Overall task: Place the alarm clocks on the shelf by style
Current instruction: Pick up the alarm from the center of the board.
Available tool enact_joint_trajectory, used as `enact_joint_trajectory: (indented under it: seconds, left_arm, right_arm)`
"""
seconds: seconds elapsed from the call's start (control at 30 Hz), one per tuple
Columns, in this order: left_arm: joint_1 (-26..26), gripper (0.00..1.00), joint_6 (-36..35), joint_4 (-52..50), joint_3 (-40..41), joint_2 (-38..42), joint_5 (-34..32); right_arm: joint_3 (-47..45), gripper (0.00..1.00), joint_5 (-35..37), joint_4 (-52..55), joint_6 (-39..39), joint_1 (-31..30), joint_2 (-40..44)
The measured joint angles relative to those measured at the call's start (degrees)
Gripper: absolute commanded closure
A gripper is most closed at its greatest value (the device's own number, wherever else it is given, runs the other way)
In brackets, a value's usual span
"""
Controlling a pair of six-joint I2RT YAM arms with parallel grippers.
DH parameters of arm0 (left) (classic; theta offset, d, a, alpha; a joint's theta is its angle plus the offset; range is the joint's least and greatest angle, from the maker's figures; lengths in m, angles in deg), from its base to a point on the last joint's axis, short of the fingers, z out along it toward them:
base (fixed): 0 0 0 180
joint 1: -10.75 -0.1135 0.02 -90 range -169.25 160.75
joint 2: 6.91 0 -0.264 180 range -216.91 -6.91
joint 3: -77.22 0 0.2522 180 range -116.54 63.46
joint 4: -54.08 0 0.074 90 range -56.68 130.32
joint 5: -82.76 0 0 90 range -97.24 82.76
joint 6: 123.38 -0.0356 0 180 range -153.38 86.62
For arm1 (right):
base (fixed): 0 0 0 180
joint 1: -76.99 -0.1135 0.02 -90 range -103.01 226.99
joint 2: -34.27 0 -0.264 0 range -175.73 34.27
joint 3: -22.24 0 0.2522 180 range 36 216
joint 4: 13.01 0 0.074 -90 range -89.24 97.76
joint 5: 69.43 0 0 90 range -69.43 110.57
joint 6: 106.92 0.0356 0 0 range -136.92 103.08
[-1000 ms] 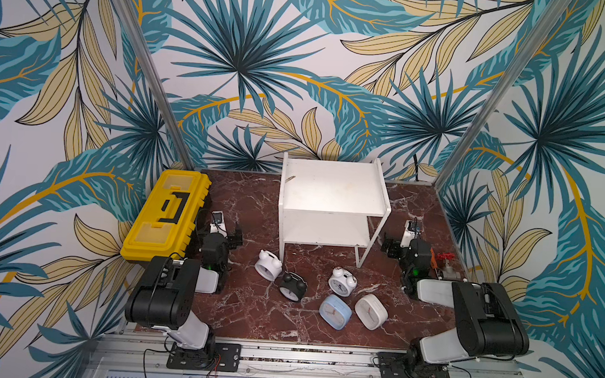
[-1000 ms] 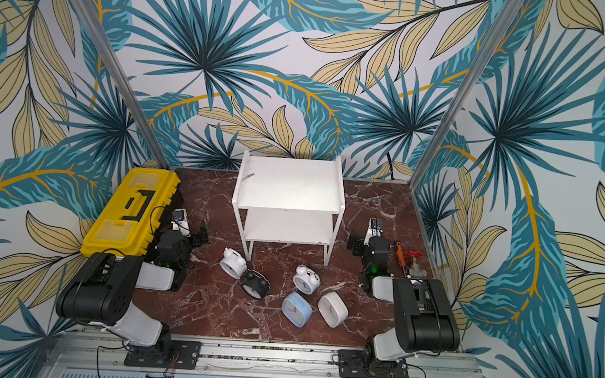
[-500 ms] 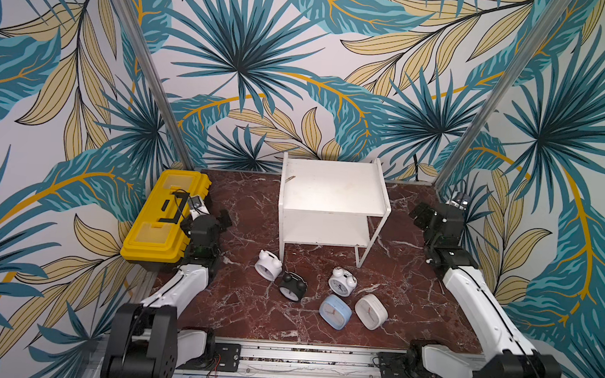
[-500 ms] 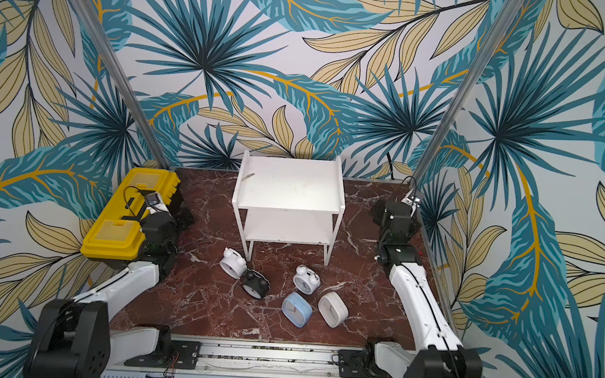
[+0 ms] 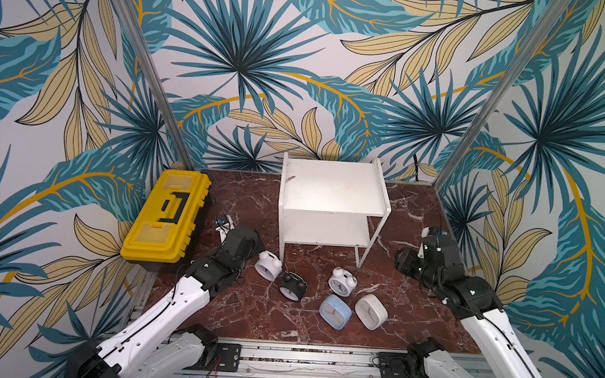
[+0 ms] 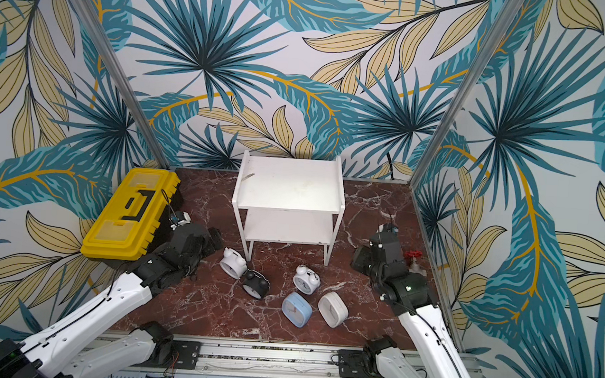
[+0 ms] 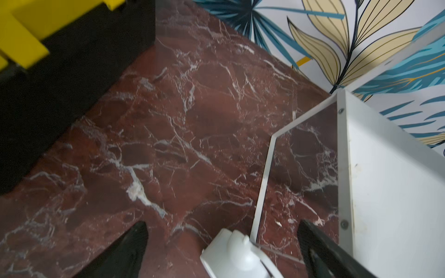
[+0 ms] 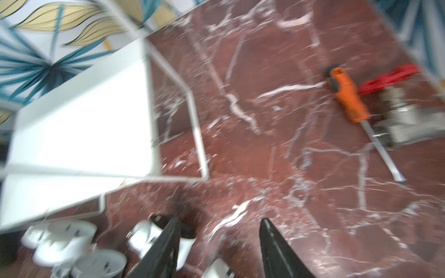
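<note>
Beside the yellow toolbox (image 5: 166,221), the left end effector (image 7: 222,225) hangs well above the counter (image 5: 243,312), jaws spread wide and empty. The leftmost white twin-bell clock (image 5: 268,266) sits just ahead, likely its first pick, and the black twin-bell clock (image 5: 293,286) lies just beside that. Behind them the shelf (image 5: 333,184) has both tiers bare. The second white twin-bell clock (image 5: 342,280), light blue square clock (image 5: 335,311) and white square clock (image 5: 371,311) cluster unsorted. The right end effector (image 8: 220,221) is partly open, holding nothing, with an orange-handled screwdriver (image 8: 346,96) beyond.
</note>
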Motion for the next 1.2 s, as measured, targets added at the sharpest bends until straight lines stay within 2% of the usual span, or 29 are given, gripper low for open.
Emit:
enact_joint_trajectory:
  seconds: [0.1, 0.2, 0.33, 0.43, 0.57, 0.77, 0.93, 1.2]
  left_arm:
    - [0.09, 0.00, 2.25, -4.26, 1.70, 2.40, 0.04]
    - [0.09, 0.02, 3.56, -7.74, 2.32, 4.85, 0.02]
    - [0.09, 0.03, 4.33, -9.94, 2.36, 7.17, -0.24]
    - [0.09, 0.04, 4.66, -10.80, 2.82, 7.85, -0.46]
    - [0.09, 0.04, 4.87, -11.43, 3.43, 8.57, -0.37]
    - [0.09, 0.05, 4.90, -11.39, 3.58, 9.40, 0.07]
    - [0.09, 0.05, 4.90, -11.26, 4.22, 9.46, 0.44]
    - [0.09, 0.08, 4.76, -10.38, 4.79, 8.74, 1.20]
  right_arm:
    - [-2.97, 0.44, 2.12, 0.00, 3.10, -12.81, 0.17]
    - [-3.26, 0.41, 5.88, -0.79, 5.62, -24.63, -3.89]
    - [2.29, 0.33, 9.35, -2.23, 7.34, -34.77, -17.03]
    - [9.44, 0.32, 11.52, -5.53, 6.75, -40.02, -28.00]
    - [12.20, 0.39, 11.43, -12.22, 3.26, -42.40, -33.24]
    - [13.73, 0.51, 7.15, -17.20, -1.38, -41.31, -38.93]
    - [14.78, 0.55, 4.20, -17.81, -2.67, -41.31, -44.00]
    - [16.09, 0.60, 3.82, -17.94, -4.74, -41.29, -45.94]
